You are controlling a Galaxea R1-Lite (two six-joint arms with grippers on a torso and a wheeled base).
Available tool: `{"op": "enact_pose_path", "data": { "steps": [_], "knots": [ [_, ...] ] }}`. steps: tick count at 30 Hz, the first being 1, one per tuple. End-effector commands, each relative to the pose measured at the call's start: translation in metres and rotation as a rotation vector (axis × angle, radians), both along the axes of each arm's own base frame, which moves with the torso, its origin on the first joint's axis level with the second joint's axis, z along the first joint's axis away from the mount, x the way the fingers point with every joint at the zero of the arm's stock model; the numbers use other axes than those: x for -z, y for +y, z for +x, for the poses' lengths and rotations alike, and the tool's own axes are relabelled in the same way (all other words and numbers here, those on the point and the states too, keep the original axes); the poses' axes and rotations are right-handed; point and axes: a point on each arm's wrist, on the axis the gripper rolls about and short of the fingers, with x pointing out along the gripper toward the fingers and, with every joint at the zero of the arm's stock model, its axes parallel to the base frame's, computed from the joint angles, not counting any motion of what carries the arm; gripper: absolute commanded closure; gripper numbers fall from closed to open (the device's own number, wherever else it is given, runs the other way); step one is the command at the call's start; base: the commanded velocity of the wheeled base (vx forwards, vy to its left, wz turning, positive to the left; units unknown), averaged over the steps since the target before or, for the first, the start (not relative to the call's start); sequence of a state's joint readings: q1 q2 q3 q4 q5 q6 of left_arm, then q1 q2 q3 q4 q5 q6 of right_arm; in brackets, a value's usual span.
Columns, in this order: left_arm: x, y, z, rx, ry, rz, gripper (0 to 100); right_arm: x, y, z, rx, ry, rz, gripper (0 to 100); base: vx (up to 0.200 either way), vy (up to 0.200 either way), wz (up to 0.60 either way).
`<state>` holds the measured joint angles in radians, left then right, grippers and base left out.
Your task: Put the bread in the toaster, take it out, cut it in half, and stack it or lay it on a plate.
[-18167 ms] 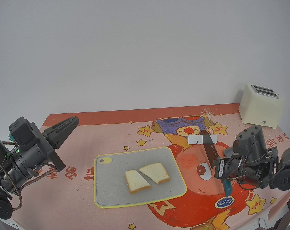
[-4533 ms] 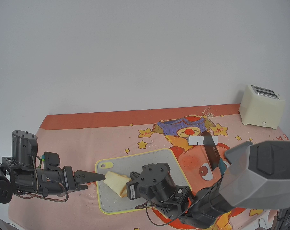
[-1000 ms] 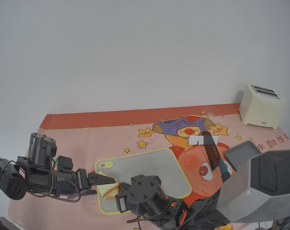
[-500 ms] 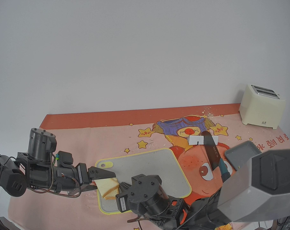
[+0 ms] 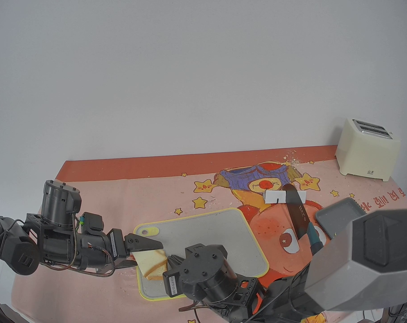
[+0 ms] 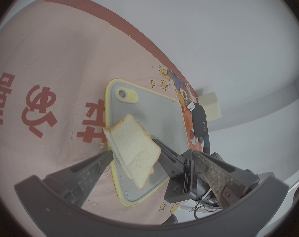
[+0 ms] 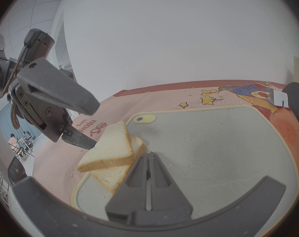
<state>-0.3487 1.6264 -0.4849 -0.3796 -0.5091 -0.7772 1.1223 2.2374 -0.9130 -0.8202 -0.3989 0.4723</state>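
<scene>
Roughly two-thirds done, by my reading. The bread (image 5: 152, 263) is in two halves, one stacked askew on the other at the 7 o'clock corner of the cutting board (image 5: 212, 234). The upper half is tilted and hangs past the board's rim. So the cut is made and a stack of sorts exists (toasted or not I cannot tell; the crumb looks pale).

Left claw (image 5: 147, 254): released, jaws spread wide and straddling the stack from its 9 o'clock side. No squeeze on it that I can see.

Right claw (image 5: 170, 262): clenched on nothing, tips pressed together and set against the stack's 3 o'clock side. Actual contact I cannot confirm. It looks like a backstop so the halves don't slide.

Knife (image 5: 297, 211): laid down at the board's 2 o'clock, blade across a small white rest, well apart from both claws.

Plate (image 5: 340, 214): grey, at the board's 3 o'clock, well apart from the bread.

Toaster (image 5: 367, 149): at the table's 2 o'clock corner.

Left to do, as I judge it: close on the stack, carry it across the board and lay it on the plate. With that tilt, the top half may slip in the carry.
</scene>
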Motion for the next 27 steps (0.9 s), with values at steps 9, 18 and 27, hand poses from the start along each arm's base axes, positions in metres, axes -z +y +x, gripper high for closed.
{"op": "enact_pose_path", "data": {
  "steps": [9,18,27],
  "knots": [
    [0.0069,0.0071,0.0046,-0.036,0.031,0.010,0,-0.0028,0.0010,0.0003,-0.001,-0.004,0.009,100,0.000,0.000,0.00],
    [0.0062,0.0077,0.0029,-0.038,0.032,0.008,0,-0.0022,0.0011,0.0003,-0.001,-0.004,0.008,100,0.000,0.000,0.00],
    [0.0070,0.0081,0.0028,-0.040,0.035,0.012,0,-0.0037,0.0010,0.0009,0.001,-0.006,0.012,100,0.000,0.000,0.00]
  ]
}}
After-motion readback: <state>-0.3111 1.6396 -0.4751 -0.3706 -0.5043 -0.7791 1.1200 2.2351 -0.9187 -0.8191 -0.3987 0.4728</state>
